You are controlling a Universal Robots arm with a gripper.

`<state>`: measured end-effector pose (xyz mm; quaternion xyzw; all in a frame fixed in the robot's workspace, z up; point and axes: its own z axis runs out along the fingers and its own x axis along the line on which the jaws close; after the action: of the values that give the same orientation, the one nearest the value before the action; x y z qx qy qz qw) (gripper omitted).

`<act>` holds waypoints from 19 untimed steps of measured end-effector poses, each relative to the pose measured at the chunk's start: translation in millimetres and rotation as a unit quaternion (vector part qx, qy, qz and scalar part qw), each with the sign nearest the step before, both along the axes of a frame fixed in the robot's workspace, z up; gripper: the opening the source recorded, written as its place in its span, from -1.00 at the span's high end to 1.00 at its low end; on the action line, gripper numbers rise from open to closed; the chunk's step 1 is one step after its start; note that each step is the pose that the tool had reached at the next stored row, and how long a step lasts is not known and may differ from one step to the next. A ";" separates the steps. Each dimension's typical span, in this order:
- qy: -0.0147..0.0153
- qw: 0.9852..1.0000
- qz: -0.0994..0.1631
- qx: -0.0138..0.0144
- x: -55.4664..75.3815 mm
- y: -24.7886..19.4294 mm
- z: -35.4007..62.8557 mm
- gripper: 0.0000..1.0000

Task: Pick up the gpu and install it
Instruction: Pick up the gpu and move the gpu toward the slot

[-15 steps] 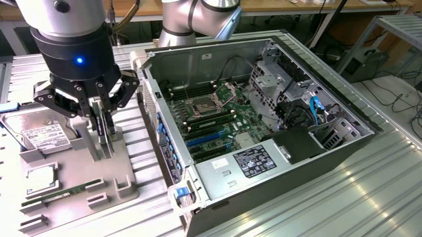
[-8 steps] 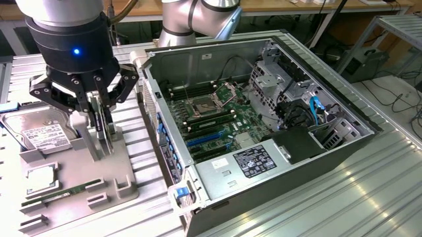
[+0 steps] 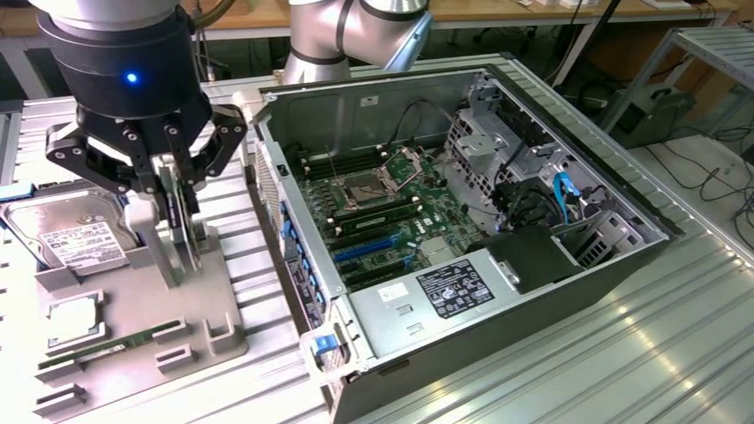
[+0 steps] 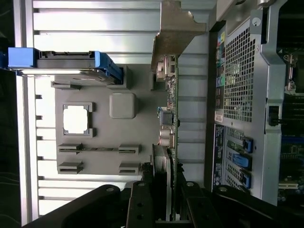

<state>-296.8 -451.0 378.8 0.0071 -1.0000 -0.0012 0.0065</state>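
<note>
Gpu (image 4: 172,109): thin, upright card, pale metal bracket.

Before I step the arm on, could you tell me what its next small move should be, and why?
Probably a short straight lift: the gripper looks closed on the gpu, which stands upright with its lower end at the grey fixture, beside the open computer case.

Exterior view high, angled down, wrist view close behind gripper (image 4: 166,171), both sharing tray (image 3: 212,336) and case (image 3: 353,106).
</note>
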 end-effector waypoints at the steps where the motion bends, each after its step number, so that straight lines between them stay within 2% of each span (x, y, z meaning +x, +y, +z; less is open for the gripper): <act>1: 0.000 1.000 0.000 0.000 0.0 0.0 1.3 0.45; 13: 0.000 1.000 0.000 0.000 0.0 0.0 13.1 0.45; 19: 0.000 1.000 0.000 0.000 0.0 0.0 25.5 0.45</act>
<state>-296.8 -451.0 404.2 0.0071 -1.0000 -0.0012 0.0065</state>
